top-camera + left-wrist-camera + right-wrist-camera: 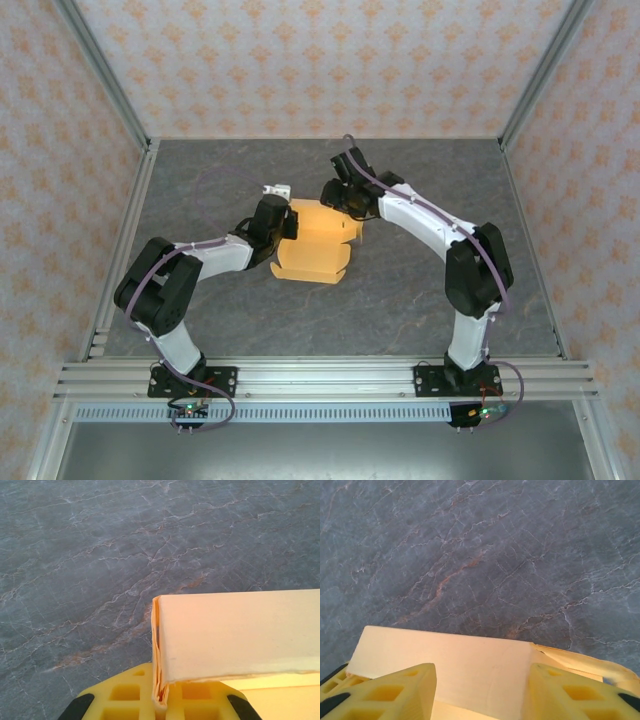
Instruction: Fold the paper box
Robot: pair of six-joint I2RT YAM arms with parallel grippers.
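The fixed overhead camera, mounted high behind the near edge, looks down and forward over the whole grey bench [420, 290] from a distance. The left wrist camera sits close behind the left pincer [161, 699], facing out low across the bench top. The right wrist camera rides equally close behind the right pincer [480, 695]. All three views share the paper box [315, 245] at mid-bench.

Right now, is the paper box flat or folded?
Partly folded: the paper box has a panel raised off the table, card layers doubled at its corner; near part lies flat.
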